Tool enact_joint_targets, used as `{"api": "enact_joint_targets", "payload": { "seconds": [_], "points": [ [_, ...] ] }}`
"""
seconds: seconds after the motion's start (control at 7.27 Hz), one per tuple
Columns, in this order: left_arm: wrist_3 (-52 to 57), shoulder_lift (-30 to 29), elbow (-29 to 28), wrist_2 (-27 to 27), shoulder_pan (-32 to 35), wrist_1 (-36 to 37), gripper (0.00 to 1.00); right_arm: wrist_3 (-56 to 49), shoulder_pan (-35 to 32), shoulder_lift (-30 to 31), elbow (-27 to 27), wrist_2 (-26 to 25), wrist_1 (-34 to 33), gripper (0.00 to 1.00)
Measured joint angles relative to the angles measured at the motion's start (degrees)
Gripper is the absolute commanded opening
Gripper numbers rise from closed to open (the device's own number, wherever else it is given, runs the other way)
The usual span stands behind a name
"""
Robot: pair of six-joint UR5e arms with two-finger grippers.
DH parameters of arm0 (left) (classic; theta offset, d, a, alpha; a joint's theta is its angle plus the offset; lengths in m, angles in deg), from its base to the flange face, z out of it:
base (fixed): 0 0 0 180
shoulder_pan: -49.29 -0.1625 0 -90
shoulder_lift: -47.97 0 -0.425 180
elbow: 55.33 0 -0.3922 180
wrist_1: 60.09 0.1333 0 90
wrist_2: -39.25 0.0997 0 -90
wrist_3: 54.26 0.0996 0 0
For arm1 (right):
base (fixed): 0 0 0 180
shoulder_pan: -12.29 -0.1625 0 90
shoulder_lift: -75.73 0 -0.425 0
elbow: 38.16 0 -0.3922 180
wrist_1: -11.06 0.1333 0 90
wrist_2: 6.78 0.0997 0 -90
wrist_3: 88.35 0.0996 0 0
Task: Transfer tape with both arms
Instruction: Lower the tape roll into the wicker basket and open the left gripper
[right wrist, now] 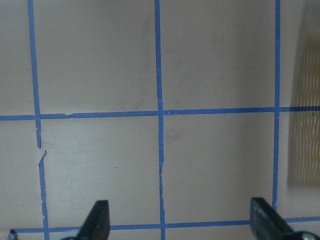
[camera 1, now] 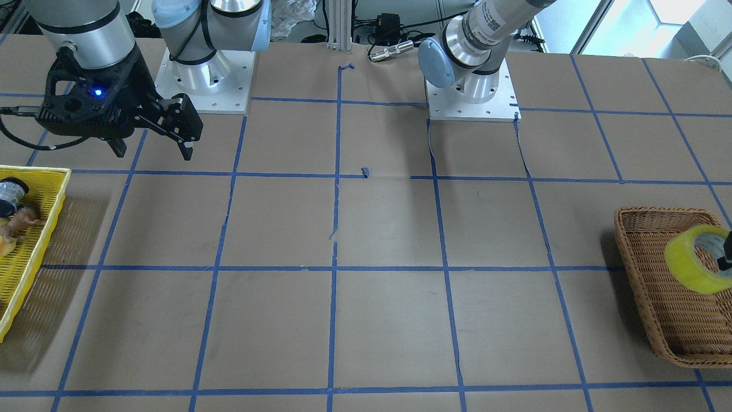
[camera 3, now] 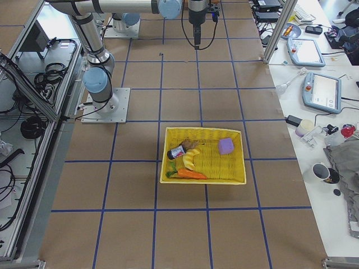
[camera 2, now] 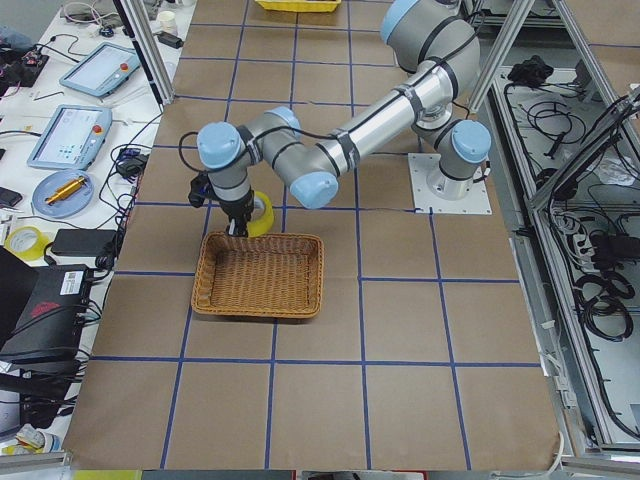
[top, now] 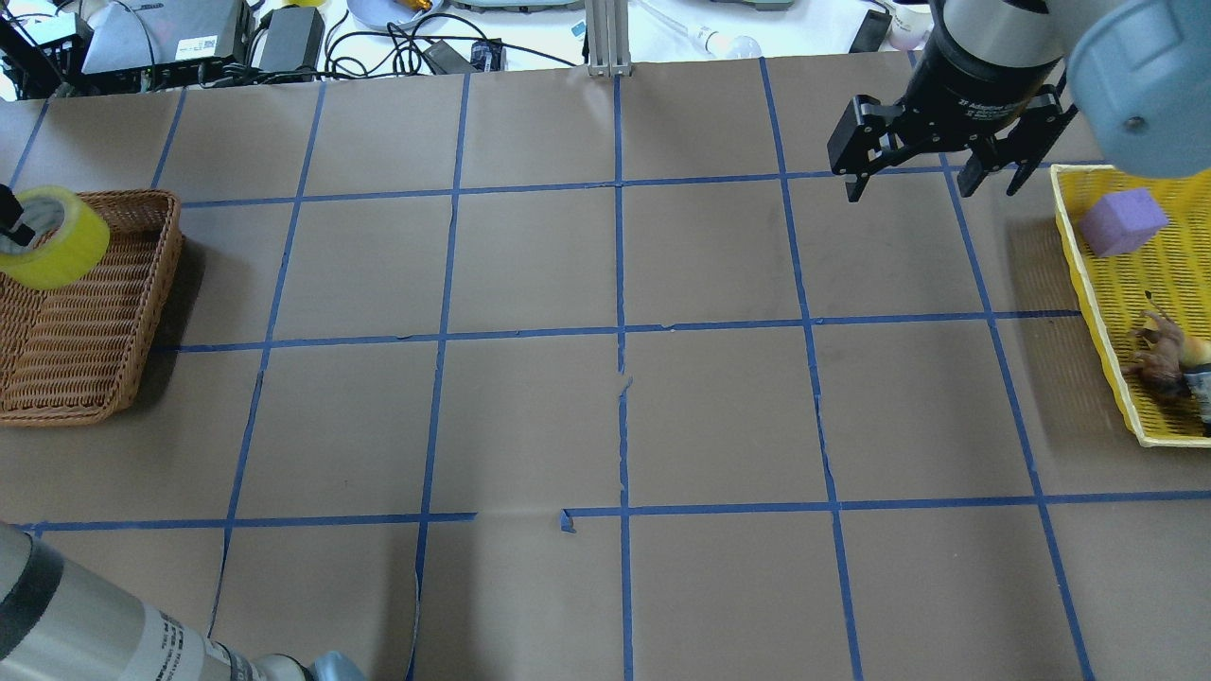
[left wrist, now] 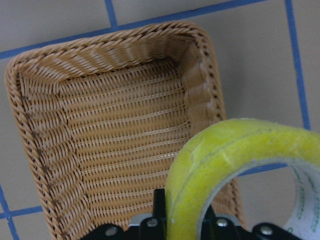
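The yellow tape roll (top: 55,248) hangs tilted over the wicker basket (top: 85,359), at the table's left end. My left gripper (top: 9,225) is shut on the roll's wall, one finger inside the whitish core. The left wrist view shows the tape (left wrist: 235,160) clamped between the fingers (left wrist: 159,202), with the basket (left wrist: 100,140) below. The tape (camera 1: 689,260) also shows in the front-facing view and the tape (camera 2: 263,213) in the exterior left view. My right gripper (top: 908,194) is open and empty, high over the table's far right. Its open fingers (right wrist: 97,220) show over the bare, taped table top.
A yellow mesh tray (top: 1097,312) at the right end holds a purple block (top: 1123,220), a dark jar (camera 3: 176,152), a carrot (camera 3: 188,174) and a banana. Blue tape lines grid the brown table. Cables and devices lie beyond the far edge.
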Motion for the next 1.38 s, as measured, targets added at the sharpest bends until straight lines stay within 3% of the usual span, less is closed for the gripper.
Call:
{"api": "enact_joint_targets", "payload": {
  "seconds": [0.41,0.55,0.96,1.38],
  "points": [
    [6.47,-6.21,0.92,-2.83,-4.21,6.12,0.00,0.01,0.00,0.00,-0.08,0.25,-0.01,1.00],
    [6.84,-8.25,1.16,-2.95,-4.40,9.25,0.12,0.07,0.00,0.00,-0.08,0.43,-0.01,1.00],
    [6.51,-11.32,1.76,-2.99,-4.34,14.61,0.80,0.11,0.00,0.00,-0.09,1.03,-0.01,1.00],
    [2.80,-8.52,2.04,-2.64,-0.81,13.14,0.84,0.08,0.00,0.01,-0.09,1.08,-0.01,1.00]
  ]
}}
